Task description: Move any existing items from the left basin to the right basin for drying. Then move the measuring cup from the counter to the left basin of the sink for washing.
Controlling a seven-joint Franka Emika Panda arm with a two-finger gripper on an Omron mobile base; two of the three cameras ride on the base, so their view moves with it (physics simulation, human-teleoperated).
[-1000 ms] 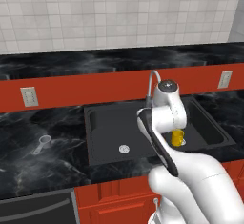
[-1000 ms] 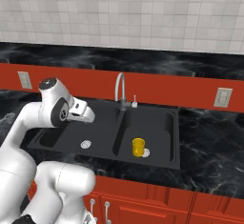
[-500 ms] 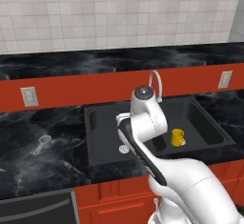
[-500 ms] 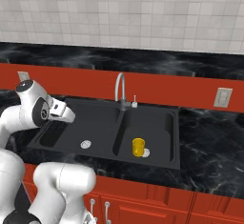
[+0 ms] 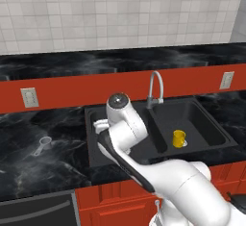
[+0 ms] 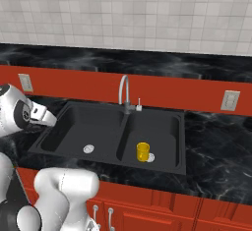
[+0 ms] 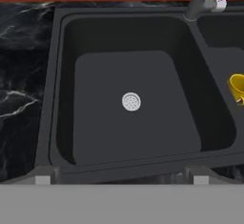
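A yellow mug (image 5: 178, 138) (image 6: 142, 152) stands upright in the narrower right basin (image 6: 162, 129), and shows at the right edge of the hand view as the mug (image 7: 237, 87). The wider left basin (image 7: 105, 132) (image 6: 83, 127) holds nothing but its silver drain (image 7: 131, 102). The small silvery measuring cup (image 5: 43, 143) lies on the black counter (image 5: 29, 167), left of the sink. My gripper (image 7: 120, 177) (image 6: 48, 119) hangs open above the left basin's near-left side, fingers wide apart and nothing between them.
The grey gooseneck faucet (image 5: 154, 88) (image 6: 124, 93) rises behind the divider between the basins. Wall sockets (image 5: 29, 97) (image 6: 229, 101) sit on the red backsplash. A dark oven front (image 5: 38, 210) lies below the counter at the left.
The arm has swung left, from over the left basin's right part to over the left basin's left side. The mug has stayed in the right basin. The gripper has stayed open.
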